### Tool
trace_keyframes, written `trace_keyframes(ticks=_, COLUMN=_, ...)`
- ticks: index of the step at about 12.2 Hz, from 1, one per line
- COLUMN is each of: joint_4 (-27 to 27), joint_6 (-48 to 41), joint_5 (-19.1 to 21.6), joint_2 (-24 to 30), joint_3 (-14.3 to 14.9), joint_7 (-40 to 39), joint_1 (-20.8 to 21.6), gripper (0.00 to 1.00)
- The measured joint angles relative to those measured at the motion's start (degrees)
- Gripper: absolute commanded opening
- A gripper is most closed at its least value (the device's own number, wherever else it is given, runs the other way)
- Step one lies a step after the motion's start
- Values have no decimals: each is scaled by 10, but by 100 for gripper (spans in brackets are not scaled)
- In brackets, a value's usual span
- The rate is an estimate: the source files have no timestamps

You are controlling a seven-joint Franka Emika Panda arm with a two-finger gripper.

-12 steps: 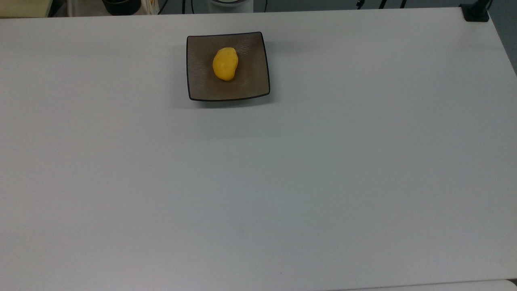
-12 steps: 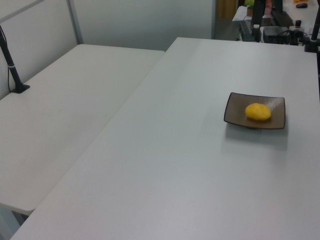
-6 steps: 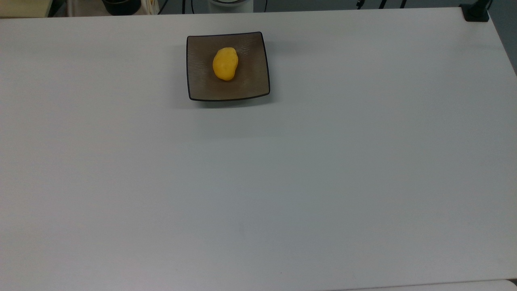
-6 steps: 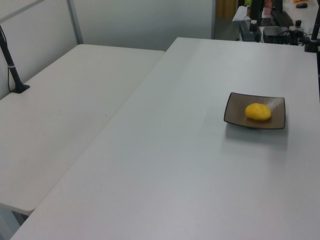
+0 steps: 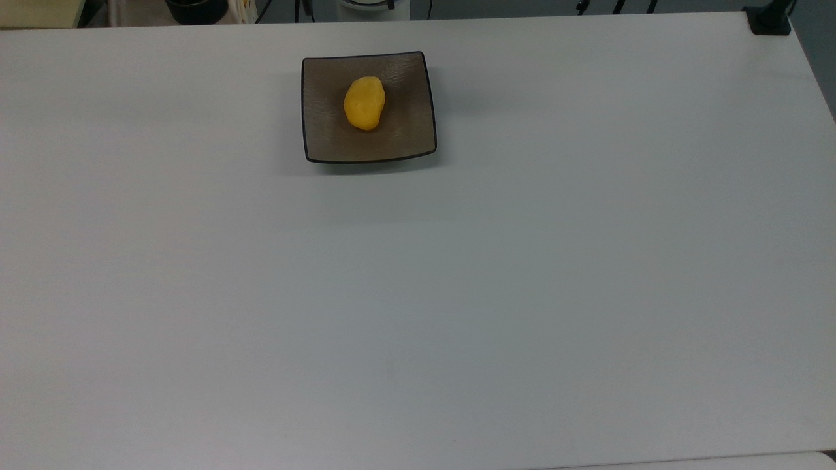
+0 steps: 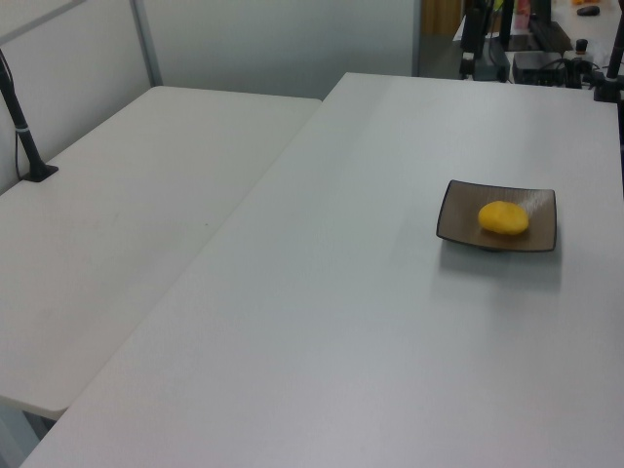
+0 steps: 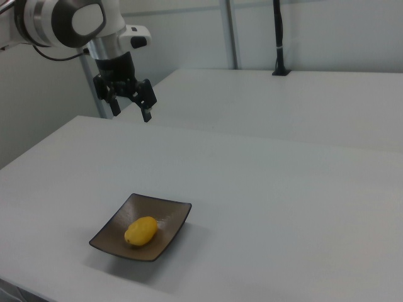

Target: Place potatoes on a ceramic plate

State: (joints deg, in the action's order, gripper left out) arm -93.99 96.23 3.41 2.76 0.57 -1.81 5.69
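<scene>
The yellow-orange potato (image 5: 364, 103) lies in the middle of the square brown-grey ceramic plate (image 5: 326, 140), which sits near the far edge of the white table in the top view. In the left view the potato (image 6: 503, 217) rests on the plate (image 6: 456, 220) at the left view's right. In the right view the potato (image 7: 141, 231) lies on the plate (image 7: 171, 217) at the lower left. My gripper (image 7: 131, 108) hangs high above the table's far edge, well away from the plate, open and with nothing between its fingers.
A second white table (image 6: 127, 214) adjoins on the left view's left, with a black clamped post (image 6: 27, 146) on it. A black clamp (image 5: 771, 19) sits at the top view's upper right corner. The table (image 5: 457, 294) is a wide flat white surface.
The potato and plate have not moved. Dark parts of the arm at the left view's top edge have shifted slightly to the left.
</scene>
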Motion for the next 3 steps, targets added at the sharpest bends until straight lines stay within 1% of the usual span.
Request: trace_keyframes(ticks=3, joint_4=1, joint_6=0, joint_5=0, joint_2=-2, joint_3=0, joint_7=3, joint_1=6, gripper=100)
